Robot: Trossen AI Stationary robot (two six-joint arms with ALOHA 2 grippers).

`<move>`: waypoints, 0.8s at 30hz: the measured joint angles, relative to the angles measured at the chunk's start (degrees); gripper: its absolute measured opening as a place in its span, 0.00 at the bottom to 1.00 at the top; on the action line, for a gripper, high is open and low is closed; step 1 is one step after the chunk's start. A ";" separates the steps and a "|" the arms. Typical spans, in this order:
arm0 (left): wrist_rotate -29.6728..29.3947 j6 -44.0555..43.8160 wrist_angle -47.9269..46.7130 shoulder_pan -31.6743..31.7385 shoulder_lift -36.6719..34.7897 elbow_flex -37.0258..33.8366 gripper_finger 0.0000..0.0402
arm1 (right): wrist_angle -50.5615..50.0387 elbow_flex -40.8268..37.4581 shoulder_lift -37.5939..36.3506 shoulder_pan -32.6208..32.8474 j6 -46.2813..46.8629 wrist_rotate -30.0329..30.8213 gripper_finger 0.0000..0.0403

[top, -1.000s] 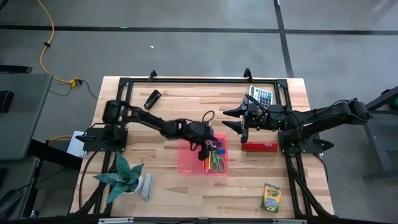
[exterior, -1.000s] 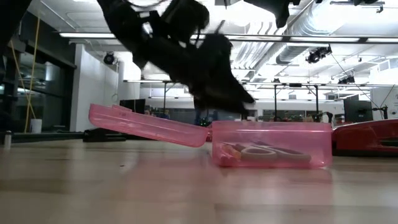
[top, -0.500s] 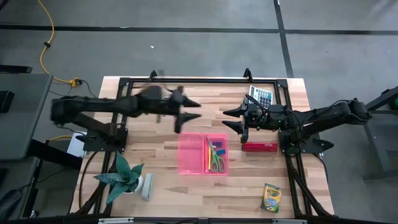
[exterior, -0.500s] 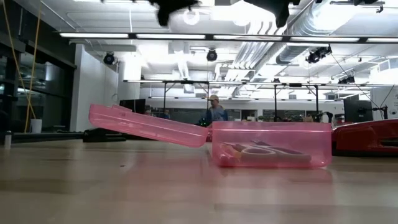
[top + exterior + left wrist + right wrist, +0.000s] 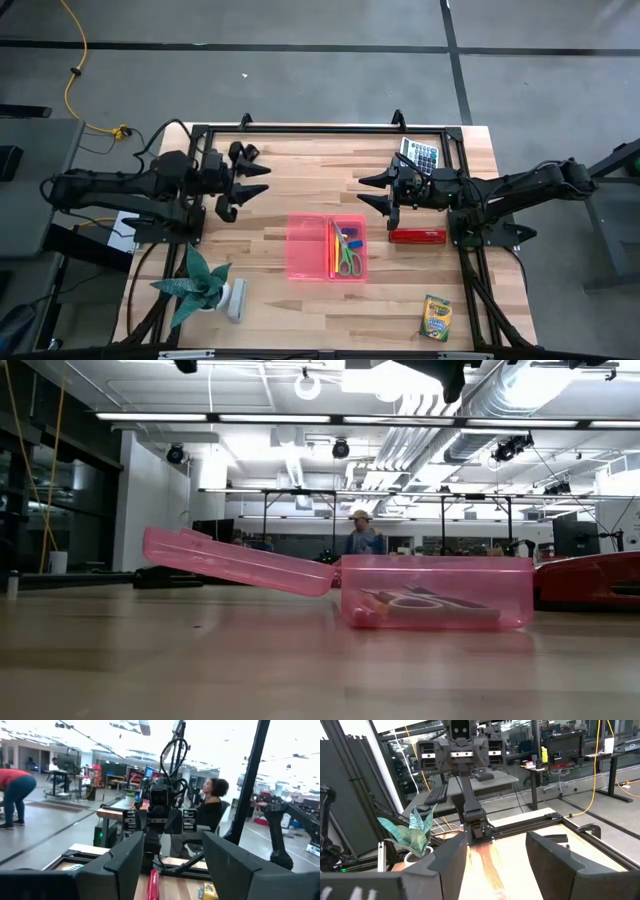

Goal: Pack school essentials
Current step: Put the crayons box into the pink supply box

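Note:
An open pink plastic box rests on the table's middle, its lid tilted out toward the left edge. Its tray holds orange and red pencils, green-handled scissors and small blue pieces. The yellow-green crayon box lies flat near the near right corner. My left gripper hangs open above the far left of the table, away from the box. My right gripper hangs open above the far right part. Both grippers are empty in their wrist views.
A red stapler lies right of the box, a calculator at the far right. A green potted plant and a grey piece stand at the near left. A black frame rims the table. People show in the room behind.
My left gripper has risen from over the pink tray and drawn back quickly toward the table's left and far edges, where it now hangs open. The box and its contents have stayed where they were.

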 joint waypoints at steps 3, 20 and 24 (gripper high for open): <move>-1.01 -0.04 -0.41 -0.04 -1.04 -0.50 0.48 | 0.00 0.00 0.00 -0.02 0.00 -0.02 0.49; -1.01 -0.46 -0.44 0.02 -1.07 -0.48 0.45 | 0.04 0.00 0.00 0.00 -0.01 -0.07 0.49; -0.76 -0.46 -0.44 0.02 -1.07 -0.48 0.42 | 0.04 0.00 0.00 0.00 1.81 -0.11 0.47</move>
